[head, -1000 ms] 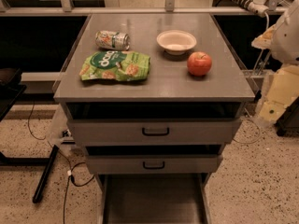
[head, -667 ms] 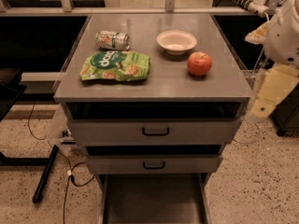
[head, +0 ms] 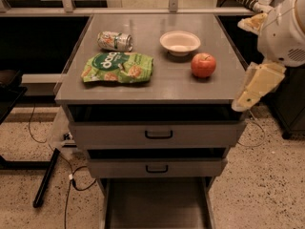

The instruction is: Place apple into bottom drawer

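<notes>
The red apple [head: 203,65] stands on the grey cabinet top [head: 162,87], right of centre, just in front of a white bowl [head: 179,42]. The bottom drawer [head: 155,205] is pulled open at the foot of the cabinet, and its flat grey floor shows nothing in it. My gripper [head: 254,88] hangs at the cabinet's right edge, cream-coloured under the white arm and pointing down and left. It is right of the apple and apart from it, holding nothing that I can see.
A green snack bag [head: 118,67] and a can [head: 115,40] on its side lie on the left half of the top. The two upper drawers [head: 158,134] with black handles are shut. Cables and a black stand leg [head: 45,180] lie on the floor at left.
The arm and gripper have moved left, from beside the cabinet to its right edge, closer to the apple. The objects on the top have not moved.
</notes>
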Available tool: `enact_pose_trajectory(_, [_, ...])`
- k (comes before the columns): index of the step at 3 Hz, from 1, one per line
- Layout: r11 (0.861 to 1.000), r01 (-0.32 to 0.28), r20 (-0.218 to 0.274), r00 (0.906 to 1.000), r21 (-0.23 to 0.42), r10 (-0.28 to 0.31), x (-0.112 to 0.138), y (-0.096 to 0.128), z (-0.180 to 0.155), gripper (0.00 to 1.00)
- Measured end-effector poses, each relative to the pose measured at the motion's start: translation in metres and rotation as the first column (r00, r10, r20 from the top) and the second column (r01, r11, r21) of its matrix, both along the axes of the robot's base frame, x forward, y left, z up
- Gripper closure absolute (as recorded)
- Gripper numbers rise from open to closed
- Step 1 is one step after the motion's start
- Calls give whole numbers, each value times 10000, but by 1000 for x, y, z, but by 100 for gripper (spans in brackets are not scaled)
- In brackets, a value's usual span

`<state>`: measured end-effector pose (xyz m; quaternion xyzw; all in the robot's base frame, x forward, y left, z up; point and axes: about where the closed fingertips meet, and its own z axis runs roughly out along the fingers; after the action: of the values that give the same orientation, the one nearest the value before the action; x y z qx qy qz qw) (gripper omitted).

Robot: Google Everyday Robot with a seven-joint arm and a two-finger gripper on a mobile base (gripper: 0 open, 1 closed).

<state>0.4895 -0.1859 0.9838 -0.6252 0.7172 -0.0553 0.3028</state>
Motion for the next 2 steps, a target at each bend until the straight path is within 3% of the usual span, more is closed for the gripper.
enact_pose_trajectory(1, [9967, -199, 275, 9995, 787, 178, 30, 5, -2, 0])
enact_pose_trajectory(2, [9820, 22, -134, 9999, 1888, 3, 66, 5, -19, 0])
